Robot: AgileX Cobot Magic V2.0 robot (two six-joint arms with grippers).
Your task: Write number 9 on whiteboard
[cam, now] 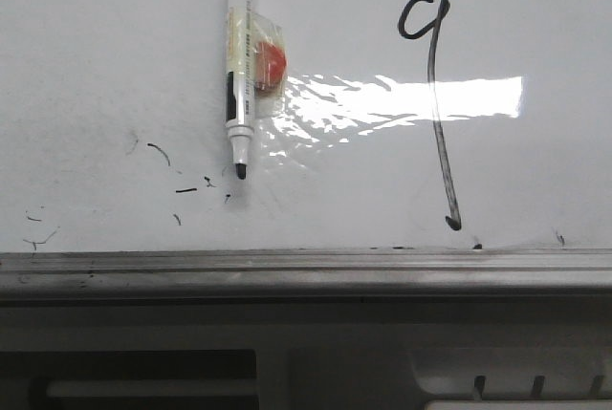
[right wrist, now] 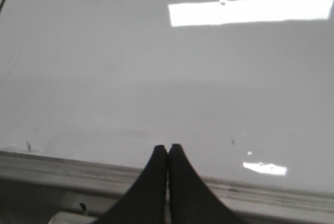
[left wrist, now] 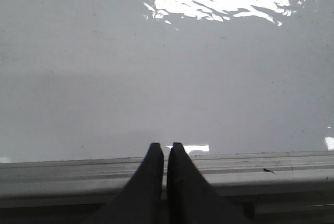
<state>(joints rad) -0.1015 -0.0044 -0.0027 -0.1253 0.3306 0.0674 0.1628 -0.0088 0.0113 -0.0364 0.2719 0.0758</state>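
Note:
The number 9 (cam: 435, 95) is drawn in black on the whiteboard (cam: 96, 47), right of centre, its loop at the top and its long tail running down toward the ledge. A marker pen (cam: 238, 66) with a red piece taped to it lies on the board left of the figure, tip pointing at the ledge. Neither gripper shows in the front view. My left gripper (left wrist: 165, 146) is shut and empty over the board's edge (left wrist: 78, 174). My right gripper (right wrist: 168, 147) is shut and empty over the board's edge (right wrist: 52, 166).
A grey metal ledge (cam: 306, 271) runs along the near edge of the board. Small black scribbles (cam: 177, 181) lie left of the pen tip. A bright glare patch (cam: 459, 97) crosses the tail of the figure.

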